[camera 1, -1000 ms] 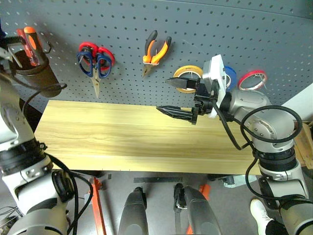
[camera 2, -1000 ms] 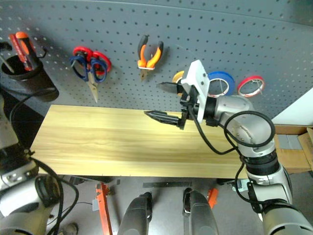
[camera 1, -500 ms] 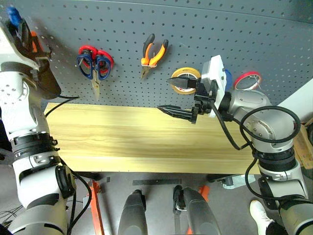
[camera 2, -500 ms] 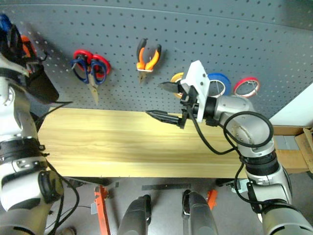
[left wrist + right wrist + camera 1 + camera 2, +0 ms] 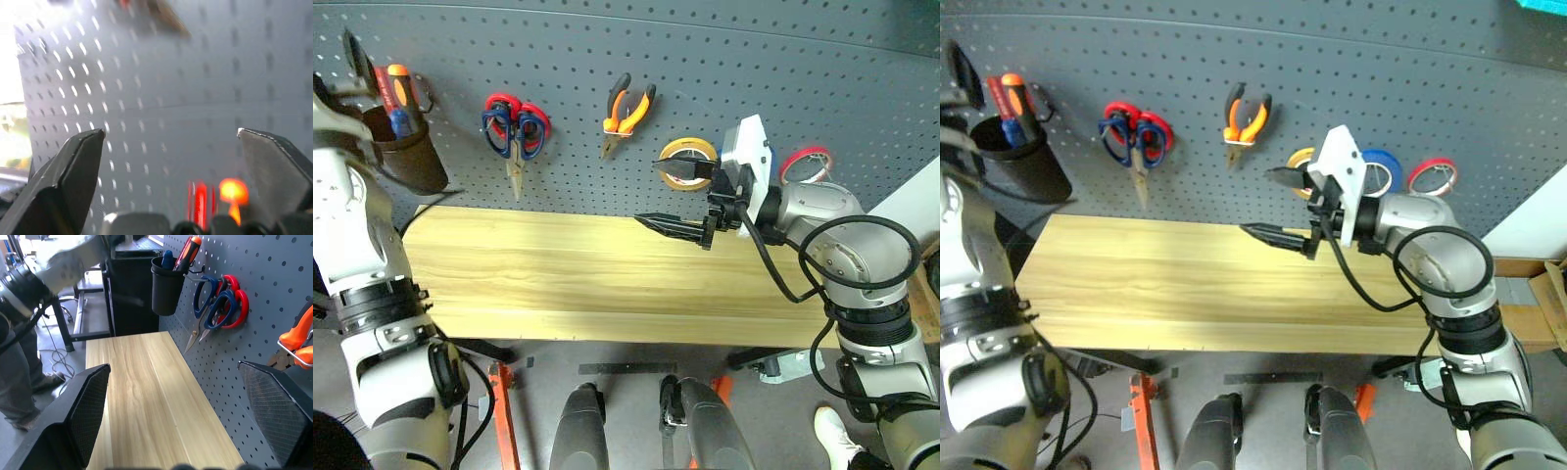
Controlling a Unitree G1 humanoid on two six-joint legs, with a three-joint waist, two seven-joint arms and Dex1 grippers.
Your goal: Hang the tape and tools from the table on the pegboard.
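On the pegboard (image 5: 558,59) three tape rolls are counted: the tan-yellow tape (image 5: 688,152), a blue roll (image 5: 1378,171) and a red roll (image 5: 806,160). Two scissors hang together, dark blue-handled scissors (image 5: 501,132) and red-handled scissors (image 5: 530,119), beside one pair of pliers (image 5: 626,113). A black cup (image 5: 406,157) holds three screwdrivers, among them the blue-handled screwdriver (image 5: 399,122). The surface (image 5: 558,284) bears nothing. No writing can be read. The left claw (image 5: 171,147) and the right claw (image 5: 671,196) are both spread apart, holding nothing.

- Pegboard (image 5: 705,59): dark grey (rows of small dark holes).
- Table (image 5: 558,284): light yellow, grained.
- Pliers (image 5: 626,108): orange and black.
- Tape (image 5: 690,150): tan-yellow.
- Scissors (image 5: 499,132): dark blue handles.
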